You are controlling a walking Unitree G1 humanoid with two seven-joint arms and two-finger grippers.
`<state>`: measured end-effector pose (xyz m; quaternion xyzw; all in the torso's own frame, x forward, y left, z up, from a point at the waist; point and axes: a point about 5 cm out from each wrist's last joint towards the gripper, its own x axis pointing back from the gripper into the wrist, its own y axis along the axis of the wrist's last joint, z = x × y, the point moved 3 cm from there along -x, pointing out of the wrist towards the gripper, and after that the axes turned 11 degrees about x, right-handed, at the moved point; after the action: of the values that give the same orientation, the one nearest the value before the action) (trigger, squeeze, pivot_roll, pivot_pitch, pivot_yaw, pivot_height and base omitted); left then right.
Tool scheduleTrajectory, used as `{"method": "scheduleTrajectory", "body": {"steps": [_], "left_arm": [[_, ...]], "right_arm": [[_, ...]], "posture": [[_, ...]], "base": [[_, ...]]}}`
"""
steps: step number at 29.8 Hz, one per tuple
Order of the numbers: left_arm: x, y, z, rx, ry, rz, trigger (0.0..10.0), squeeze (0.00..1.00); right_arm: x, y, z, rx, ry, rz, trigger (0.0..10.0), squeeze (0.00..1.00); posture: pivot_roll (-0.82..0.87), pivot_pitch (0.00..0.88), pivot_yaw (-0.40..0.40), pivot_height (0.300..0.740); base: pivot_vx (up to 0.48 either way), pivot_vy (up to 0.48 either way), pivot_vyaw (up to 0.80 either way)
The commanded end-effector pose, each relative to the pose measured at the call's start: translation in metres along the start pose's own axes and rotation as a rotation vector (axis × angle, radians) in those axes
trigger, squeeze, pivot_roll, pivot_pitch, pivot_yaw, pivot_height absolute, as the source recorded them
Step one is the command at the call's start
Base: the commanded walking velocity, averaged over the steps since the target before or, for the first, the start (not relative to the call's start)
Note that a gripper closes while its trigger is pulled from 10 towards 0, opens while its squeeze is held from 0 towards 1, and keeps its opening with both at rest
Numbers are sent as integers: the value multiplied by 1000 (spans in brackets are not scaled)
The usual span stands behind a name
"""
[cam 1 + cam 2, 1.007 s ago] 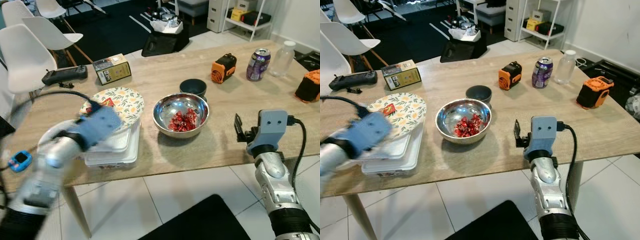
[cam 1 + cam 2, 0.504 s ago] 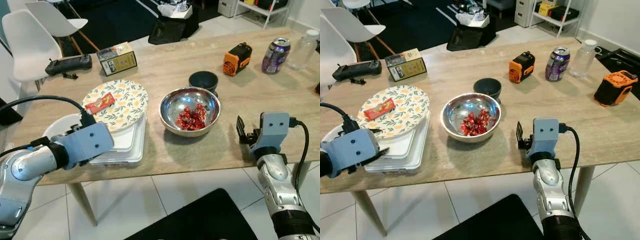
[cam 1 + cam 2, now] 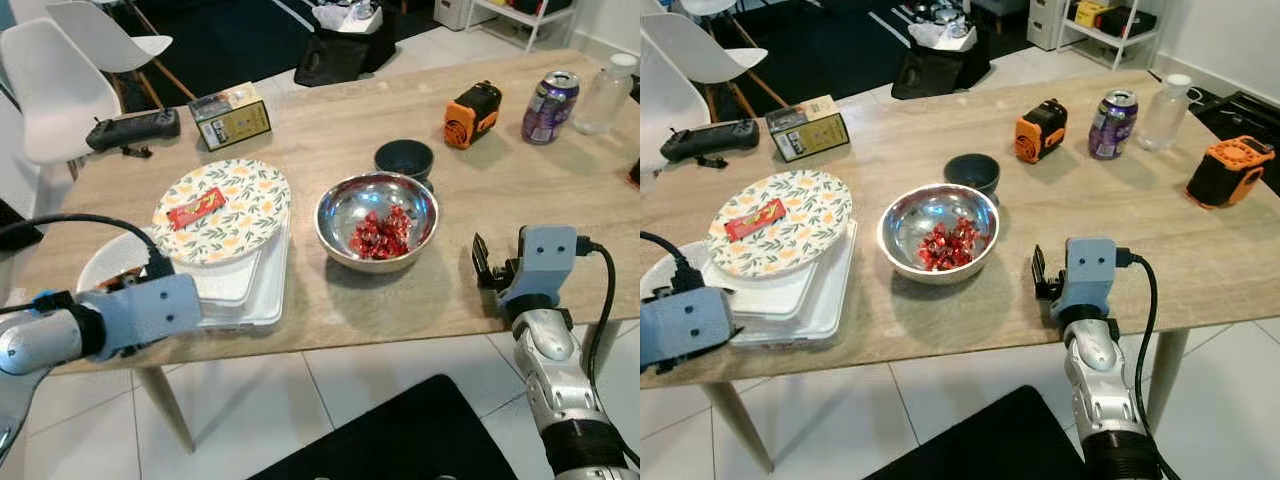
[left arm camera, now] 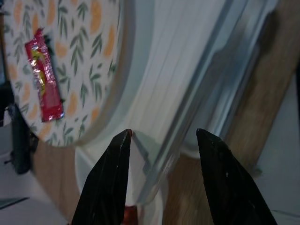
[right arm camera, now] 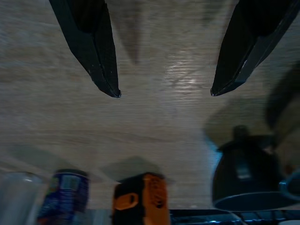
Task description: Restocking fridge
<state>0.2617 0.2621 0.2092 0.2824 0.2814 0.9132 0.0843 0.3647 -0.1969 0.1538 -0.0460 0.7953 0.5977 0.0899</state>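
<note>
At the near edge of the wooden surface (image 3: 330, 130), both grippers have empty jaws.

Near the left corner, the left gripper (image 4: 161, 140) points its jaws, spread wide and holding nothing, at the stack of white trays (image 3: 245, 290) under the flowered plate (image 3: 222, 210), where a red wrapper (image 3: 196, 208) lies. The right gripper (image 5: 164, 93) hovers over bare wood at the near edge, right of the steel bowl (image 3: 377, 220) of red sweets (image 3: 380, 234), its jaws equally wide and empty. A purple can (image 3: 543, 93) and a clear bottle (image 3: 606, 80) stand at the far right corner, likely the goods for the fridge, which I cannot see. To lift the stack well, the left jaws should probably close squarely on the tray rim and keep it level, or the plate could slide off.
</note>
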Motion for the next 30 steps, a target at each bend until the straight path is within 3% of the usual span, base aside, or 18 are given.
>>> {"method": "scheduleTrajectory", "body": {"steps": [1,2,3,4,11,15,22,26,27,28,30], "left_arm": [[-3,-7,-1,-4,8,26,7412,0],[-5,-9,1,-9,26,22,8667,0],[-5,-9,1,-9,26,22,8667,0],[-9,-9,4,-19,59,1,10000,0],[-13,3,7,-38,91,-87,10000,0],[4,36,-17,55,-161,-220,10000,0],[10,42,-27,65,-249,-230,10000,0],[10,52,-10,59,-168,-277,10000,0],[10,53,7,37,-90,-278,10000,0],[10,53,7,37,-90,-278,10000,0],[14,42,30,-26,-32,-214,10000,0]], "right_arm": [[2,-5,3,0,11,12,10000,0],[2,-5,3,0,10,13,10000,0],[2,-5,3,0,10,13,10000,0],[2,-4,3,0,10,12,10000,0],[2,-4,2,1,9,9,10000,0],[3,-5,0,4,7,12,10000,0],[2,-5,4,-2,11,13,10000,0],[1,-5,4,-5,12,12,10000,0],[1,-5,4,-5,13,12,10000,0],[1,-5,4,-5,13,12,10000,0],[1,-5,4,-5,13,12,10000,0]], "posture": [[92,193,94,737],[92,193,94,737],[92,193,94,737],[86,192,91,737],[79,191,90,737],[88,195,92,737],[93,193,91,737],[98,194,88,737],[97,194,88,737],[97,194,88,737],[96,193,91,737]], "base": [[0,0,0],[0,0,0],[0,0,0],[0,0,0],[0,0,0],[0,0,0],[0,0,0],[0,0,0],[0,0,0],[0,0,0],[0,0,0]]}}
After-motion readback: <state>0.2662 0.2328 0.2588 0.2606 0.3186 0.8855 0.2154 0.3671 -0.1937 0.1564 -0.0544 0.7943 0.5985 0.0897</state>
